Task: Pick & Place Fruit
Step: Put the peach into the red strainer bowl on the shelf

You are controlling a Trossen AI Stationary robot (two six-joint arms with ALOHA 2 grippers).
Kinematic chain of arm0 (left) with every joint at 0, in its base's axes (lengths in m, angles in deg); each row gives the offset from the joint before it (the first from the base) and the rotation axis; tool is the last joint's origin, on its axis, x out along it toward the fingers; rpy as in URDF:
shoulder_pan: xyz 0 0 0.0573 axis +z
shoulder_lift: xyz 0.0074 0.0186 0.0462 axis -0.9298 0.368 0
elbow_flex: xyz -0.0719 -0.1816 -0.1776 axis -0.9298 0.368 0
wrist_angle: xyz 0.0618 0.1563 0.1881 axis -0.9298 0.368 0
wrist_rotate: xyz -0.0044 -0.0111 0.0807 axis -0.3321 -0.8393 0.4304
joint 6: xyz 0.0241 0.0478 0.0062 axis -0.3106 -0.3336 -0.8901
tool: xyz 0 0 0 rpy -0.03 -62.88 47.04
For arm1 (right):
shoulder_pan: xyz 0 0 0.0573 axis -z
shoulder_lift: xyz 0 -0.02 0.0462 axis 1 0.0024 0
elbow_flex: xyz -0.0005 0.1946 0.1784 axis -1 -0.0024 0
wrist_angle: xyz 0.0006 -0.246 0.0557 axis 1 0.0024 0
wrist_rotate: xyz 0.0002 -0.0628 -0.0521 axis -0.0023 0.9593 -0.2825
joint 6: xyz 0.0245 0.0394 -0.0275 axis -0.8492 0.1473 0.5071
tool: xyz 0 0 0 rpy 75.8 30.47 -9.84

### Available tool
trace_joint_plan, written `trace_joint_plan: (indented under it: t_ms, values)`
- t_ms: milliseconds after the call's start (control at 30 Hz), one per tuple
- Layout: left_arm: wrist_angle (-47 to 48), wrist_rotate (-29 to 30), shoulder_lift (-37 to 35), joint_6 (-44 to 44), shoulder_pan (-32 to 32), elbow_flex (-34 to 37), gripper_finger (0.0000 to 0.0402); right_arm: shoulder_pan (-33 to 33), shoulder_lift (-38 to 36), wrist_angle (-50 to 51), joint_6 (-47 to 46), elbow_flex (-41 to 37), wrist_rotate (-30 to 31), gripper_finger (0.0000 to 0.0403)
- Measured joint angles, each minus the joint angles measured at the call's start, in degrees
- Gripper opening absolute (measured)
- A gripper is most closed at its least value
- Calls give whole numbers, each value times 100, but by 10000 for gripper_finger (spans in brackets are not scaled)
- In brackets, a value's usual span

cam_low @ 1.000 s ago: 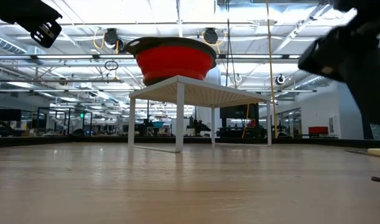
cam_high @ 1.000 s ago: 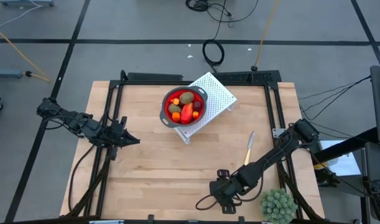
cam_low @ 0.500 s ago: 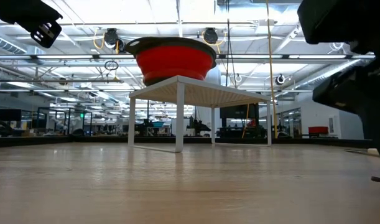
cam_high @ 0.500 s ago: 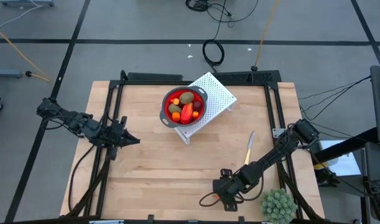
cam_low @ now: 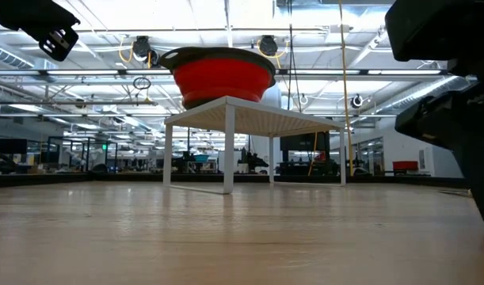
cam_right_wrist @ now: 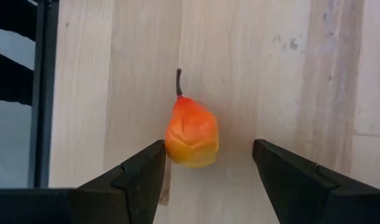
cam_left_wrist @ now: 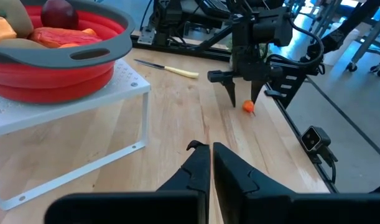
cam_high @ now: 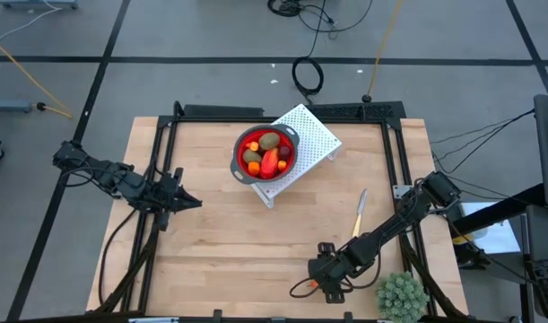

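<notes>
Right end effector (cam_right_wrist: 205, 168) spread wide around an unlabelled orange pear (cam_right_wrist: 191, 134); left end effector (cam_left_wrist: 211, 149) clenched.

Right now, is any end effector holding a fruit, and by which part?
Nothing is held. The right end effector is open around the small orange fruit on the table. The left end effector is shut and empty.
</notes>
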Motion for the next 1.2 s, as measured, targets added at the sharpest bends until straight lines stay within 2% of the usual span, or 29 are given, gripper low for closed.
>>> trace_joint_plan:
  t_ms: [300,633,833,1033,1200]
  values:
    - [-2,2,0,18,0,0,2,35,2,-8,260,-2,214,242]
    - [-6,4,0,17,0,0,17,114,11,1,785,-2,268,240]
    - [-7,4,0,83,0,0,2,196,11,1,960,-2,262,204]
    - [-7,4,0,86,0,0,17,260,11,-6,1063,-2,244,168]
    - [-7,4,0,87,0,0,15,316,11,-105,1048,-2,228,144]
